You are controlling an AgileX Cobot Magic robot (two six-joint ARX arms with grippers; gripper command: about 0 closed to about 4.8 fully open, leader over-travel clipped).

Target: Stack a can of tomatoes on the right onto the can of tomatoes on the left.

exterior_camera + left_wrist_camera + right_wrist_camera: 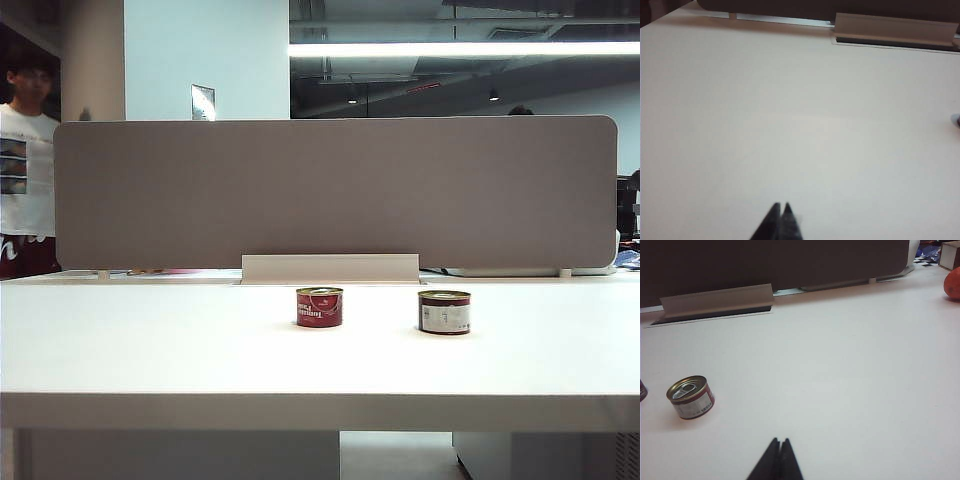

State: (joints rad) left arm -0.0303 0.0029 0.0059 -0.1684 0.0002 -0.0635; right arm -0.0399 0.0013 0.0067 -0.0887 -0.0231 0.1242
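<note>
From across the room, the white table carries the two tins well apart in front of the grey partition: the left can in a red wrapper, the right can with a pale label panel turned outward. Neither arm shows in this view, so I judge nothing has begun; the first step, reaching for the right can, is yet to come.

In the left wrist view, the left gripper hangs over bare tabletop with its dark fingertips pressed together, holding nothing.

In the right wrist view, the right gripper is likewise pinched closed and empty, and the right can stands upright well off to one side, pull-tab lid up. The next move calls for parting those jaws and swinging over to straddle it. The labels carry print (too small and blurred to read, on either tin)
</note>
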